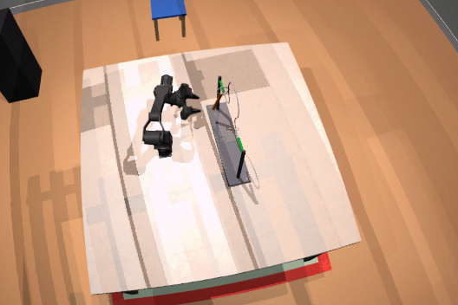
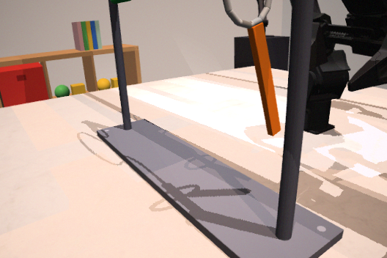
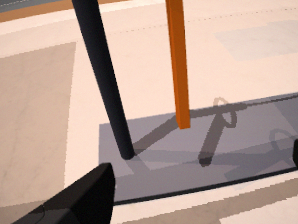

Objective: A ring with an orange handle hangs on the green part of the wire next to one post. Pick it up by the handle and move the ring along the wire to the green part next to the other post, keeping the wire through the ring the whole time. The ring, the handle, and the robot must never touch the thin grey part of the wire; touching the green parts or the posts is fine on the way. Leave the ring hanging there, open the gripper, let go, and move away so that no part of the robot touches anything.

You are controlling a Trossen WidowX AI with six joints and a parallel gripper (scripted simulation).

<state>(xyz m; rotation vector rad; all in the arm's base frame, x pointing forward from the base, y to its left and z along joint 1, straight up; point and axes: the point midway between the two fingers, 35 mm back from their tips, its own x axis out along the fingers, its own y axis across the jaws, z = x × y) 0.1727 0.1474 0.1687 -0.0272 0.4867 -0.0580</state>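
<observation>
The ring (image 2: 244, 16) hangs at the green part (image 1: 219, 82) of the wire next to the far post (image 1: 219, 92) (image 2: 120, 69). Its orange handle (image 1: 217, 100) (image 2: 266, 78) (image 3: 176, 43) hangs free and a little tilted above the grey base plate (image 1: 230, 158) (image 2: 163, 157) (image 3: 260, 129). My gripper (image 1: 199, 104) (image 3: 204, 161) is open and empty, a short way left of the handle and not touching it. The thin grey wire (image 1: 237, 108) runs on to the other green part (image 1: 240, 143) by the near post (image 1: 241, 165) (image 2: 293, 128) (image 3: 100, 63).
The arm's base (image 1: 158, 140) stands on the table left of the plate. A wooden shelf (image 2: 42, 56) with a red box (image 2: 20, 82) and toys stands behind the table. A blue table (image 1: 168, 10) and a black box (image 1: 9, 65) stand on the floor.
</observation>
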